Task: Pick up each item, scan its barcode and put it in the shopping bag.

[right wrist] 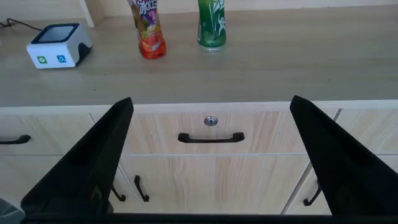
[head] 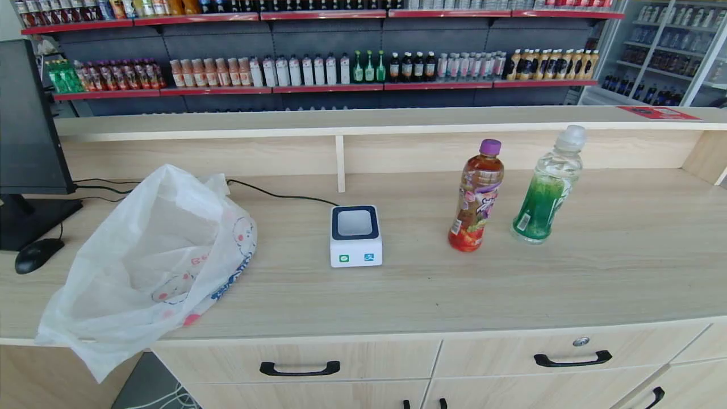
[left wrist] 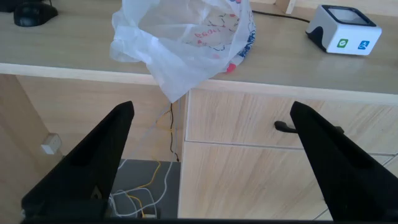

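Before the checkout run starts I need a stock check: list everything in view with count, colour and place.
counter: 1, light wood, in front
shopping bag: 1, white, counter's left, drooping over front edge
scanner: 1, white, dark top, counter's middle
purple-capped bottle: 1, reddish, upright, right of scanner
green bottle: 1, clear cap, upright, farther right
monitor: 1, black, far left
mouse: 1, black, beside monitor
left pincer: 1, black, open, low before the bag
right pincer: 1, black, open, low before the drawers
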